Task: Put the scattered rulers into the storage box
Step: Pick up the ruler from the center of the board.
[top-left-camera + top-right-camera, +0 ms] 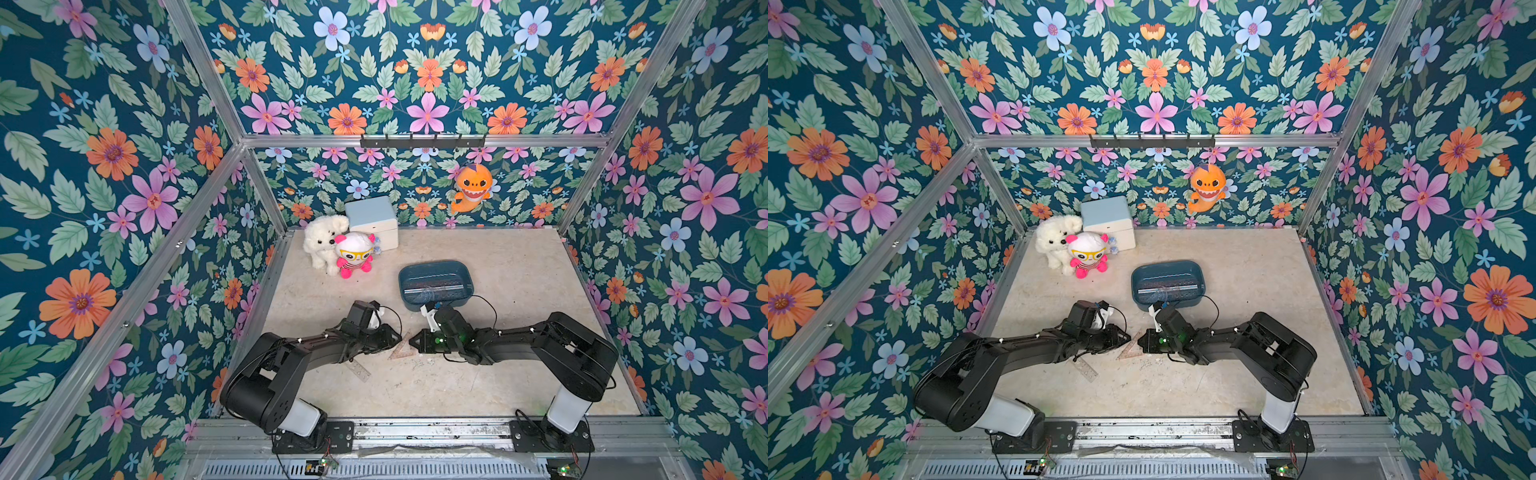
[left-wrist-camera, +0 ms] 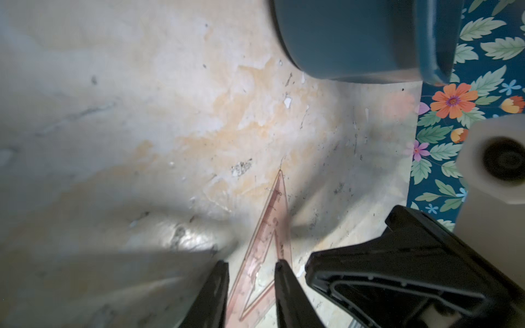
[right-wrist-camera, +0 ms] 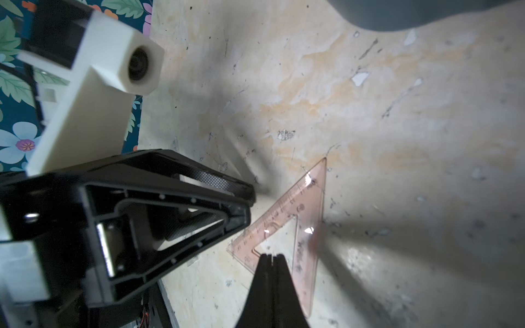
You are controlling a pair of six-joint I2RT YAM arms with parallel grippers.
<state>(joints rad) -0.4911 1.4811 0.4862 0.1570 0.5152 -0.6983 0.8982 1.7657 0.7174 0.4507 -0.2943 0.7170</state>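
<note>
Working on the triangle [image 3: 287, 207], flat on the bench [image 1: 498, 374] near the box [image 1: 435, 268]: left hand [image 2: 251, 272] stands released, jaws astride it; right hand [image 3: 272, 257] is clenched empty, tips at its edge. Next, likely, left must nip an edge and lift.

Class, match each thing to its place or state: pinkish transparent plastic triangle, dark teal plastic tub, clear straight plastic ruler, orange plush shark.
1 pinkish triangle
2 dark teal tub
3 clear straight ruler
4 orange plush shark

a hangs on the back wall
b partly hidden by the left arm
c holds rulers
d flat on the tabletop, in the open

Pairs: 1-d, 2-c, 3-b, 4-a
</note>
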